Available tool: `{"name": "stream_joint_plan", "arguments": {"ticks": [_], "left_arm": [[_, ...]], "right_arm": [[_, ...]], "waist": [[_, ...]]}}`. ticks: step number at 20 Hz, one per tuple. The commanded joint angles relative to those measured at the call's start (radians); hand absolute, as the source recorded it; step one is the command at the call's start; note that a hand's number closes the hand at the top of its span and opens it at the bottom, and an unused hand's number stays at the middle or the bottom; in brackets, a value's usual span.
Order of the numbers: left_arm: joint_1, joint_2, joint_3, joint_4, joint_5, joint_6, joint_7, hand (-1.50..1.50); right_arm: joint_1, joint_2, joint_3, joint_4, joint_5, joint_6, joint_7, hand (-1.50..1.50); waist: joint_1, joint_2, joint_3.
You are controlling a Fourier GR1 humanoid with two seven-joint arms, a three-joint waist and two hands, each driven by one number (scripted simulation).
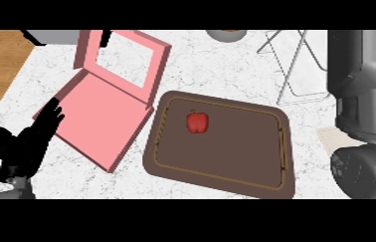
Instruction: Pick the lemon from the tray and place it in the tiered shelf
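Red pepper (197, 122) right of left hand (33, 139)

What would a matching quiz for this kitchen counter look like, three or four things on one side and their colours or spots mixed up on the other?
Things:
1. tray
2. red pepper
3. open box
4. left hand

Descriptions:
A. pink, left of the tray
B. black, at the view's left edge
C. brown, in the middle of the counter
D. lying on the tray, toward its upper left

Pairs: 1-C, 2-D, 3-A, 4-B. No lemon shows; the tray holds only the pepper.
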State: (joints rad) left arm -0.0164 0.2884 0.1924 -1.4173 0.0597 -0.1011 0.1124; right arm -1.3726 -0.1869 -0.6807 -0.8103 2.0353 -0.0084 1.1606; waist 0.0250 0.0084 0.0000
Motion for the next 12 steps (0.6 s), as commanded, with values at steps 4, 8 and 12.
{"name": "stream_joint_plan", "arguments": {"ticks": [4,8,12], "left_arm": [[0.023,0.018,0.019,-0.030,0.015,-0.017,0.003,0.00],[0.028,0.003,0.005,-0.026,-0.011,-0.004,-0.013,0.00],[0.004,0.012,0.025,-0.002,0.013,-0.020,0.007,0.00]], "right_arm": [[0.108,-0.008,-0.058,-0.080,0.015,-0.138,0.173,-1.50],[0.072,0.002,-0.049,0.010,0.023,-0.078,0.168,-1.50],[0.123,-0.003,-0.049,-0.066,-0.014,-0.149,0.097,-1.50]], "waist": [[-0.007,-0.005,0.000],[0.000,-0.002,0.000],[-0.013,-0.006,0.000]]}}
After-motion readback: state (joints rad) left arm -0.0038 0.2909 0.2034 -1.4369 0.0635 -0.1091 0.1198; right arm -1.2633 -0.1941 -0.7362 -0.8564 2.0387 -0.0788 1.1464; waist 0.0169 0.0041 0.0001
